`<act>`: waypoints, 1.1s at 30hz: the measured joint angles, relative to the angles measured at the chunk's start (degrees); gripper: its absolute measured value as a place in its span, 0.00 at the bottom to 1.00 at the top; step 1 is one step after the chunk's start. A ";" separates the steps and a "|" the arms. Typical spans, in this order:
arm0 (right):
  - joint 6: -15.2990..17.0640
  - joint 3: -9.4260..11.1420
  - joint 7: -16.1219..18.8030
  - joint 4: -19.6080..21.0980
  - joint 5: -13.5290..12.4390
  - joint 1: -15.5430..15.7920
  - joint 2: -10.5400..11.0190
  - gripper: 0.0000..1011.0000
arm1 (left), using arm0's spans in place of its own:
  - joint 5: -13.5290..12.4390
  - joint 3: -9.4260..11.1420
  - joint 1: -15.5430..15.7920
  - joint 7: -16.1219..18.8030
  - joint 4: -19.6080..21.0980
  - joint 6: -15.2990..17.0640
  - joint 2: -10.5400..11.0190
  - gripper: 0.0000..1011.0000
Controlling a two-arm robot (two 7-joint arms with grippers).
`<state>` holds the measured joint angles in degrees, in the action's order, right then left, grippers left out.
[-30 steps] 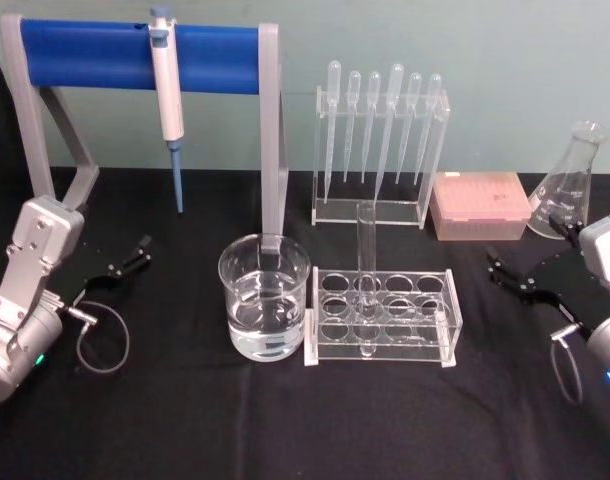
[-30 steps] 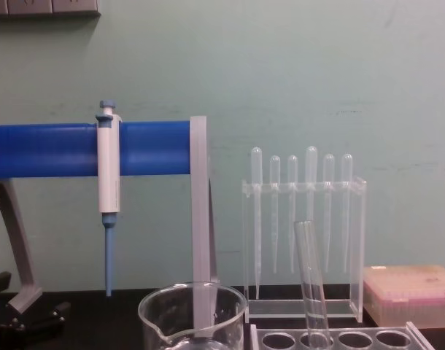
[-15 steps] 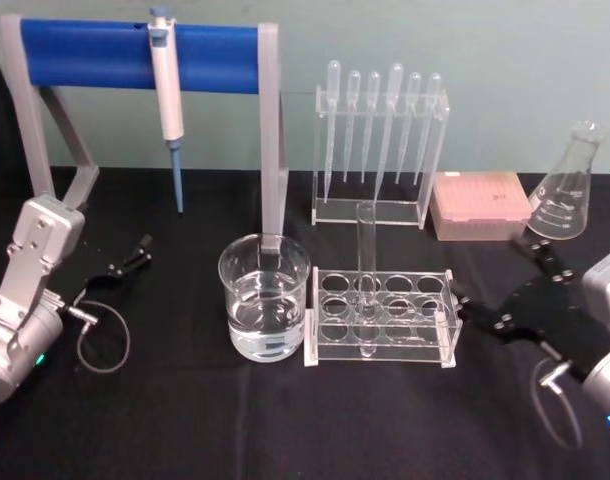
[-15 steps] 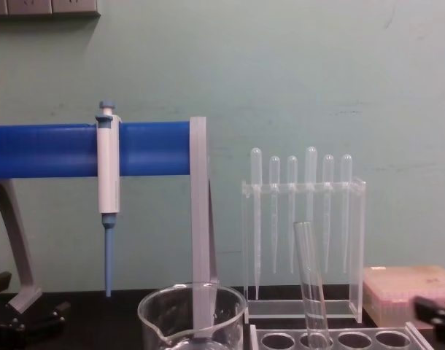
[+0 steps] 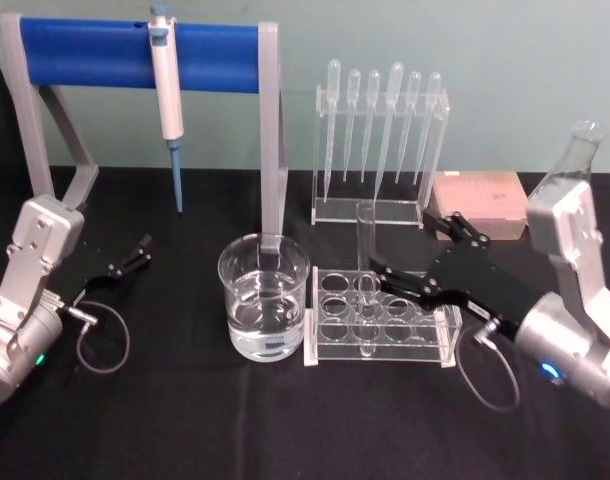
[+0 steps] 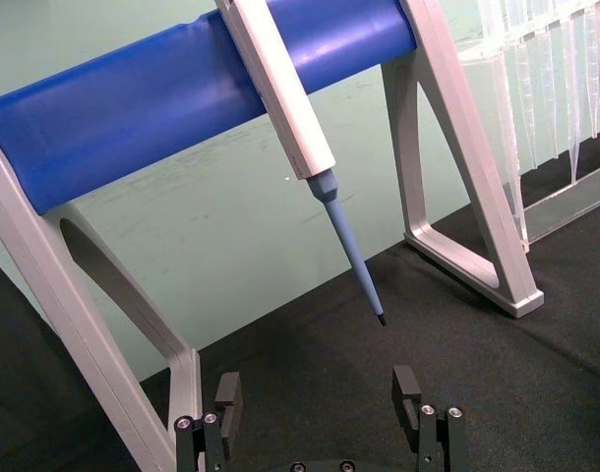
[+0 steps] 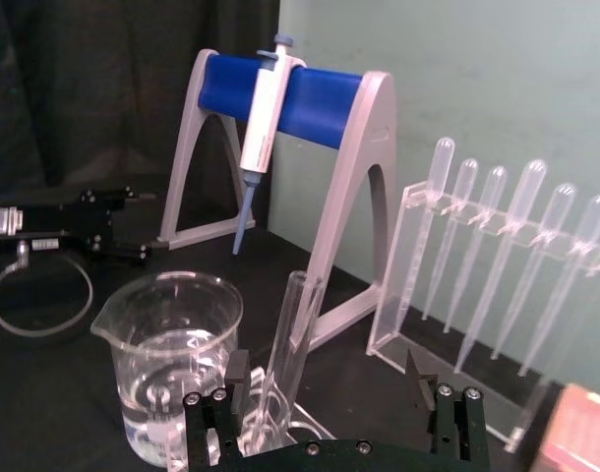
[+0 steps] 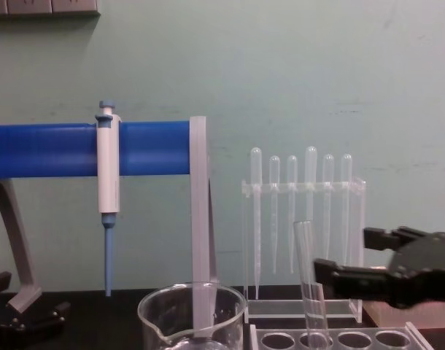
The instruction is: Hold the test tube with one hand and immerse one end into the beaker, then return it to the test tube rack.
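The test tube (image 5: 366, 262) stands slightly tilted in a clear rack (image 5: 432, 335) with round holes. To its left sits the beaker (image 5: 265, 296), part full of clear liquid. My right gripper (image 5: 409, 247) is open just right of the tube, above the rack. In the right wrist view the tube (image 7: 288, 346) rises close ahead of one finger (image 7: 236, 372) of the right gripper (image 7: 328, 379), untouched, and the beaker (image 7: 170, 362) is beyond it. In the chest view the right gripper (image 8: 349, 254) reaches toward the tube (image 8: 311, 286). My left gripper (image 5: 128, 258) rests open at the table's left.
A blue-barred stand (image 5: 135, 55) holds a white-and-blue micropipette (image 5: 167, 92) behind the beaker. A clear rack of plastic pipettes (image 5: 381, 140) stands behind the tube rack. A pink tip box (image 5: 482, 203) and a glass flask (image 5: 572, 157) are at the back right.
My right arm has swung in from the table's right edge to the tube rack, its open fingers now beside the test tube. The left arm, the tube and the beaker have not moved.
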<state>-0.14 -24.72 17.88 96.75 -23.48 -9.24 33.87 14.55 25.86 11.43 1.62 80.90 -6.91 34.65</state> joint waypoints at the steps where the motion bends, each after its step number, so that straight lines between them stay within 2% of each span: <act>1: 0.97 -0.04 0.55 -0.58 -0.64 -0.75 -0.53 0.99 | 0.00 0.00 0.00 0.00 0.00 0.00 0.00 0.99; 3: 2.72 -0.08 1.55 -1.64 -1.72 -2.14 -1.49 0.99 | -0.01 0.00 0.00 0.00 0.00 0.00 0.00 0.99; 4: 4.78 -0.11 2.55 -2.91 -2.88 -3.58 -2.47 0.99 | 0.00 0.00 0.00 0.00 0.00 0.00 0.00 0.99; 8: 9.77 -0.14 5.07 -5.50 -5.48 -6.70 -4.43 0.99 | 0.00 0.00 0.00 0.00 0.00 0.00 0.00 0.99; 13: 15.29 -0.81 7.22 -7.05 -7.86 -9.74 -5.31 0.99 | 0.00 0.00 0.00 0.00 0.00 0.00 0.00 0.99; 17: 17.46 -1.75 7.95 -7.36 -8.69 -11.03 -5.26 0.99 | 0.00 0.00 0.00 0.00 0.00 0.00 0.00 0.99; 20: 18.08 -2.19 8.09 -7.39 -9.09 -11.33 -5.21 0.98 | 0.00 0.00 0.00 0.00 0.00 0.00 0.00 0.99; 26: 18.38 -2.88 7.86 -7.47 -10.00 -11.48 -5.31 0.87 | 0.00 0.00 0.00 0.00 0.00 0.00 0.00 0.99; 30: 18.17 -3.40 7.50 -7.80 -10.29 -11.56 -5.43 0.73 | 0.00 0.00 0.00 0.00 0.00 0.00 0.00 0.99; 32: 18.02 -3.53 7.42 -7.90 -10.31 -11.64 -5.44 0.69 | 0.00 0.00 0.00 0.00 0.00 0.00 0.00 0.99; 33: 17.95 -3.59 7.39 -7.93 -10.31 -11.68 -5.44 0.63 | 0.00 0.00 0.00 0.00 0.00 0.00 0.00 0.99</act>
<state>17.81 -28.31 25.27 88.83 -33.79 -20.92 28.44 14.55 25.86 11.43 1.62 80.90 -6.91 34.65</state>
